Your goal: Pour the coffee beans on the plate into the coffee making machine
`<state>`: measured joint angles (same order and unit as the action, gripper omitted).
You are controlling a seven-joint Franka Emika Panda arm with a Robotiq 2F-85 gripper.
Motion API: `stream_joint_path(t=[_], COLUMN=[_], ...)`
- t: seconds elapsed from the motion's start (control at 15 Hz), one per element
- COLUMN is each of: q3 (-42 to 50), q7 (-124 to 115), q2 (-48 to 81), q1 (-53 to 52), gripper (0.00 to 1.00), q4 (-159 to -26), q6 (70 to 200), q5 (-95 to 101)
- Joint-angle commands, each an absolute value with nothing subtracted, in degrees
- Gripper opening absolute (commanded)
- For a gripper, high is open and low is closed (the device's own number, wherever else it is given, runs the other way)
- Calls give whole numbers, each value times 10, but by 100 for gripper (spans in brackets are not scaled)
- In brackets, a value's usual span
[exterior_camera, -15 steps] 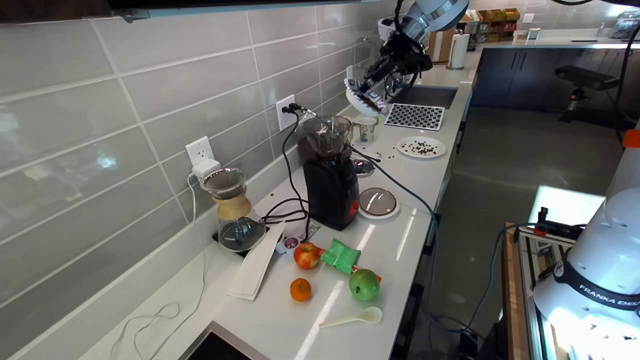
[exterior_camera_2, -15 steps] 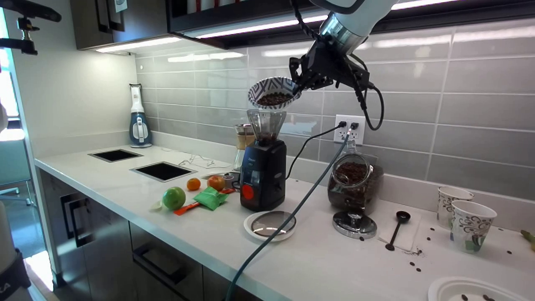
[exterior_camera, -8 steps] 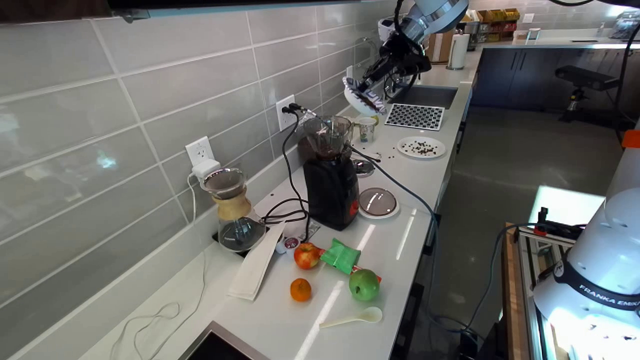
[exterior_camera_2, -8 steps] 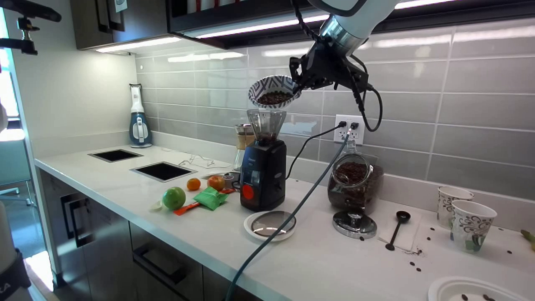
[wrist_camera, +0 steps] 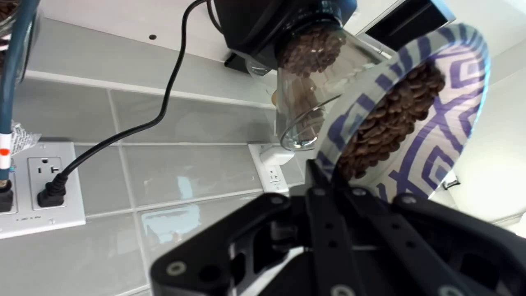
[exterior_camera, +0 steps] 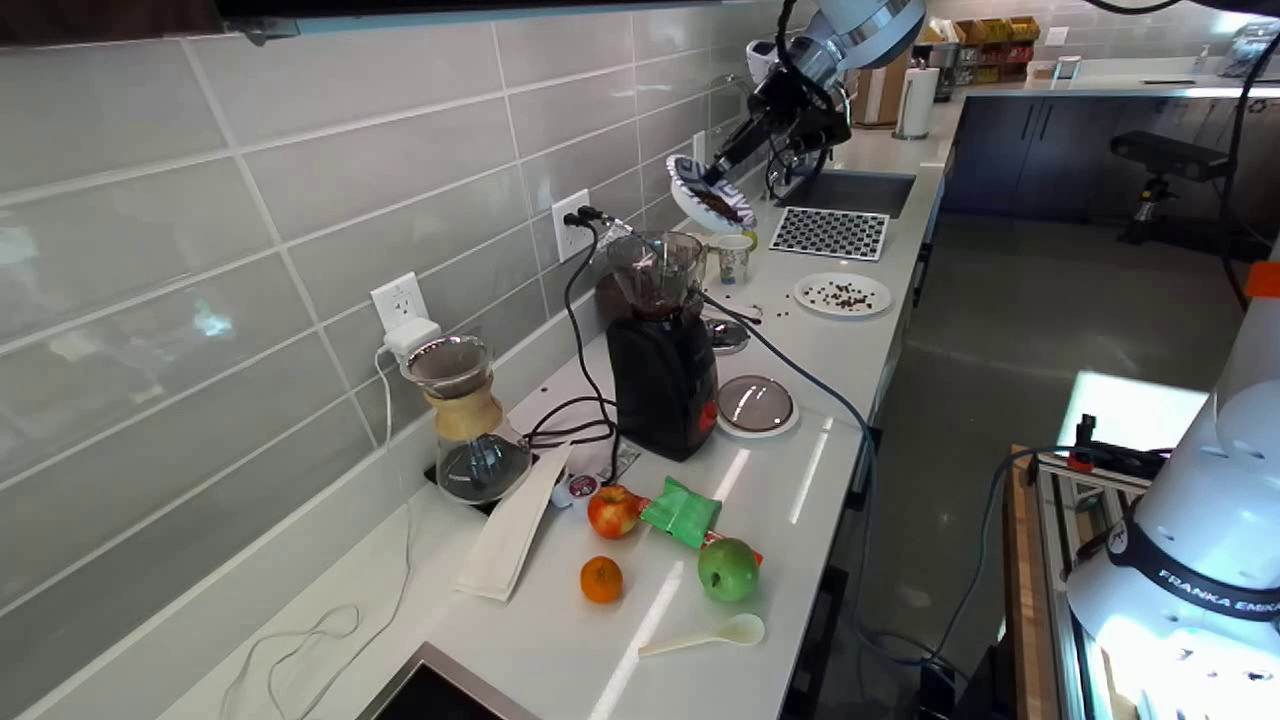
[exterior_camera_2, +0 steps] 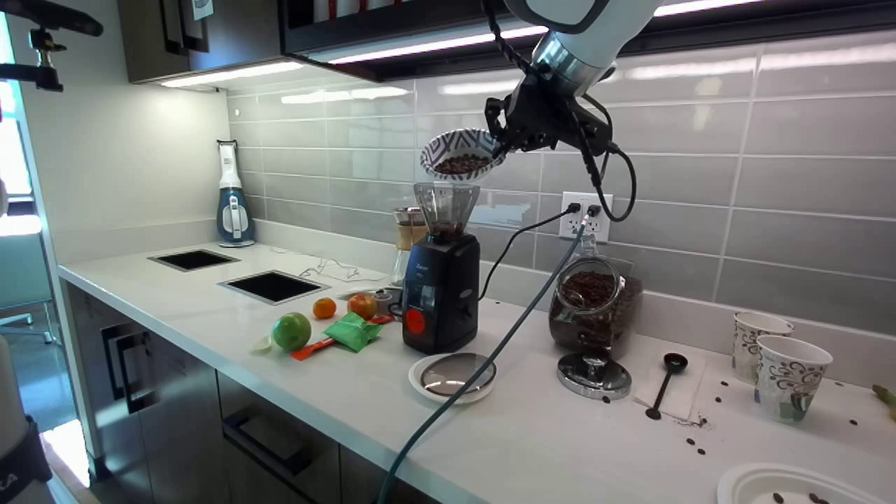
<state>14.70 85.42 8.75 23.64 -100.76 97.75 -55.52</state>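
My gripper [wrist_camera: 326, 176] is shut on the rim of a bowl-like white plate with blue-purple pattern [wrist_camera: 446, 105]. The plate is tilted in the air, and a heap of coffee beans [wrist_camera: 384, 123] lies inside it. The plate [exterior_camera_2: 455, 142] and gripper [exterior_camera_2: 500, 145] also show in both exterior views, the plate [exterior_camera: 690, 203] above the hopper's height. The black coffee making machine [exterior_camera_2: 442, 294] with a red-orange button stands upright on the counter. Its clear open hopper [exterior_camera_2: 446, 203] has beans at the bottom. In the wrist view the plate's rim overlaps the hopper [wrist_camera: 304, 86].
A white plate [exterior_camera: 805, 300] with scattered beans lies on the counter. A bean jar [exterior_camera_2: 595, 308], its metal lid [exterior_camera_2: 593, 378], a round lid [exterior_camera_2: 458, 374], paper cups [exterior_camera_2: 791, 378] and fruit stand around. A blue cable [exterior_camera_2: 483, 367] crosses in front. The tiled wall [exterior_camera: 420, 180] is close behind.
My gripper and the held plate have shifted slightly toward the tiled wall, with a small turn of the wrist. The beans are still in the plate.
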Motion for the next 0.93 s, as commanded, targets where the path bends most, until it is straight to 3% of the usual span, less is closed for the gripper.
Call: stream_joint_path(t=[0.0,0.87], q3=[148,123], q7=[822,829], q2=[82,84], q1=[213,176], gripper=[1,1], q4=[-1024,-1056], q6=[1045,1190], q5=[-587,-675])
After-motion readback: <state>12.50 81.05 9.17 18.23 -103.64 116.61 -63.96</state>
